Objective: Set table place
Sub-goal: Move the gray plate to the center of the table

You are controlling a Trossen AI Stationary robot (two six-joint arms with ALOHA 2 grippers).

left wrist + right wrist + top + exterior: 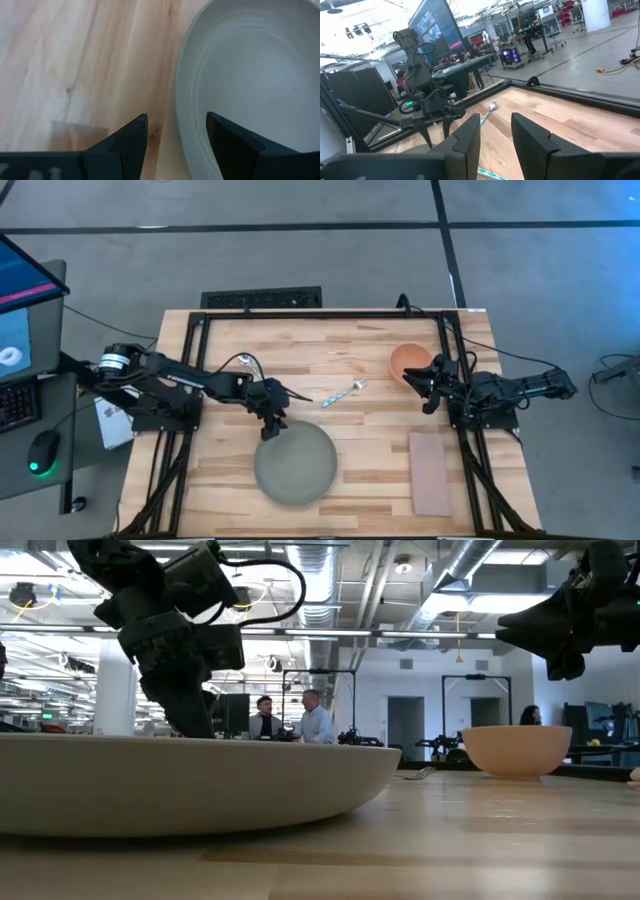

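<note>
The grey-green plate [295, 463] rests flat on the table [380, 430] near its front edge; it also shows in the low view [190, 785]. My left gripper [272, 425] is open at the plate's far left rim [182, 135]: one finger is over the wood outside the rim, the other over the inside of the plate. The orange bowl [408, 360] stands at the far right, also in the low view [517, 750]. My right gripper [425, 387] [570, 620] is open and empty, raised just beside the bowl. A bluish-handled utensil [343, 394] lies mid-table. The pinkish napkin [430, 473] lies flat at the front right.
A second silver utensil [245, 361] lies beside my left arm, also in the right wrist view [491, 106]. The black frame [320, 313] edges the table. Bare wood lies between the plate and the napkin. People stand in the room behind the table [290, 722].
</note>
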